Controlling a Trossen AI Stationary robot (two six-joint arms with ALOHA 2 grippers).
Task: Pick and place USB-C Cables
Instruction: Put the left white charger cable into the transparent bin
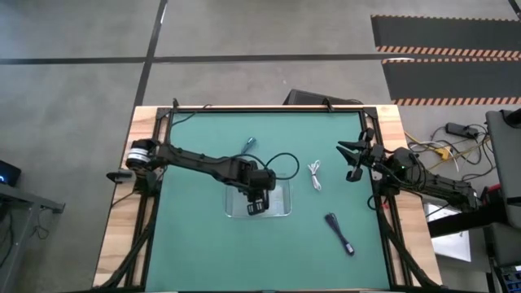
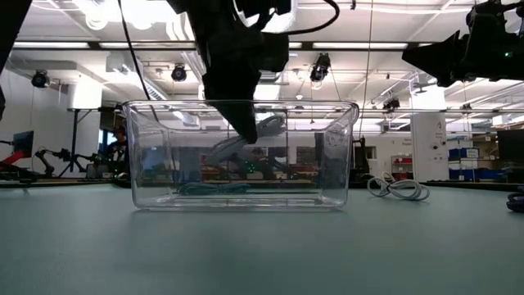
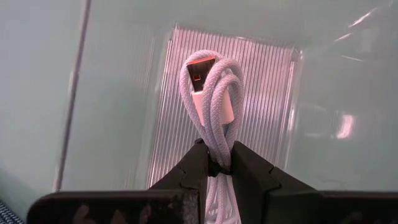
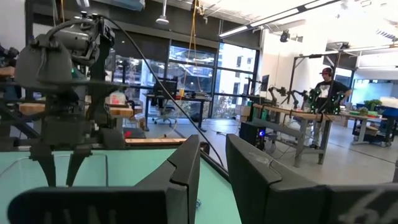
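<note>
A clear tray (image 1: 284,210) stands mid-table. My left gripper (image 1: 257,199) reaches down into it, shut on a white USB-C cable bundle (image 3: 211,93), which also shows through the tray wall (image 2: 260,133) in the low view. A second white bundle (image 1: 316,175) lies on the green mat right of the tray. A black bundle (image 1: 339,233) lies nearer the near edge. A teal cable (image 1: 248,146) lies just beyond the tray's far side. My right gripper (image 1: 351,160) waits open at the table's right side, above the mat. My left gripper pinches the white bundle's lower loops (image 3: 216,163) between its two fingers, several strands together. The fingers (image 2: 242,123) come from above, slanting down into the tray. The bundle's looped end and connector (image 3: 202,68) stick out past the fingertips, clear of the tray floor.
The tray's walls (image 2: 327,164) stand around my left gripper on all sides. The left arm's black wire (image 1: 281,159) loops over the mat beyond the tray. Open green mat lies left of the tray and along the near edge. A person (image 4: 328,87) stands far off in the room.
</note>
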